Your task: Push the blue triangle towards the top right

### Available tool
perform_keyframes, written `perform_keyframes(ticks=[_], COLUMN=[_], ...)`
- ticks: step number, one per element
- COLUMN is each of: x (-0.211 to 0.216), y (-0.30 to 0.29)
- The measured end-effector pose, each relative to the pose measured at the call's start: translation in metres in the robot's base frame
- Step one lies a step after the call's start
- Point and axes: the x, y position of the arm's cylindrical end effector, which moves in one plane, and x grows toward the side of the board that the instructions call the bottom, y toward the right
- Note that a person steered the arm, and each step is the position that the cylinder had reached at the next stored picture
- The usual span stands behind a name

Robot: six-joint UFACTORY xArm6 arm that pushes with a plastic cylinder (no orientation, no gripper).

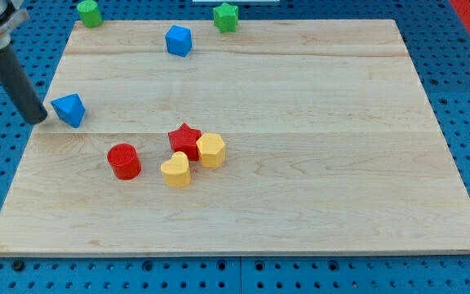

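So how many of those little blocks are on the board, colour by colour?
Blue: 2, the blue triangle beside my tip and a blue block
Green: 2, a green block and a green star
Red: 2, a red cylinder and a red star
Yellow: 2, a yellow heart and a yellow hexagon
Total: 8

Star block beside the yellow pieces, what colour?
Red star, camera view.

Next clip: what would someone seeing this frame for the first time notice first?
Probably the dark rod slanting in from the view's top left, my tip right beside the blue triangle at the board's left edge. Next, the tight cluster near the middle: a red star, a yellow hexagon and a yellow heart, with a red cylinder standing apart to their left.
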Motion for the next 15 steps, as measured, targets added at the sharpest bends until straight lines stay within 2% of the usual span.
perform_keyframes(ticks=[1,3,4,5,8,9,10,11,13,14,15], x=[0.015,0.015,-0.005,-0.031,-0.044,-0.057,-0.059,-0.047,-0.051,-0.031,0.007], y=[0.014,-0.014,-0.008,0.028,0.143,0.199,0.266,0.308,0.264,0.257,0.275])
